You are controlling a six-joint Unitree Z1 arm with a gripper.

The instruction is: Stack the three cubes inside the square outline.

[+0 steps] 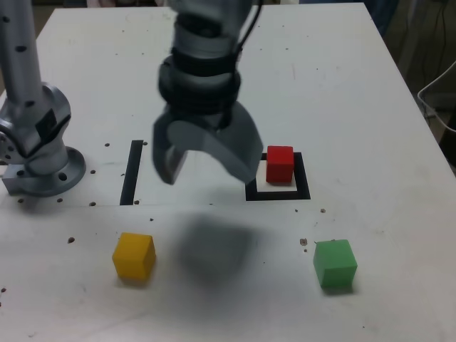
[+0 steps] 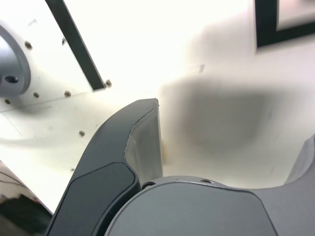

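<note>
Gripper [image 1: 207, 177] wide open, downward, above table [image 1: 342, 92].

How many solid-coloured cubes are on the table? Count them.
3. In the exterior view: a red cube inside the black square outline, a yellow cube at lower left, a green cube at lower right. The arm could hide others.

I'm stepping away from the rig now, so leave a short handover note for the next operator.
Jaws: wide open, holding nothing, above the table.
Red cube: inside the square outline.
Yellow cube: on the table, near side, toward the exterior view's left.
Green cube: on the table, near side, toward the exterior view's right.
Done: red is in the outline.
Left: yellow and green, both unstacked.
</note>
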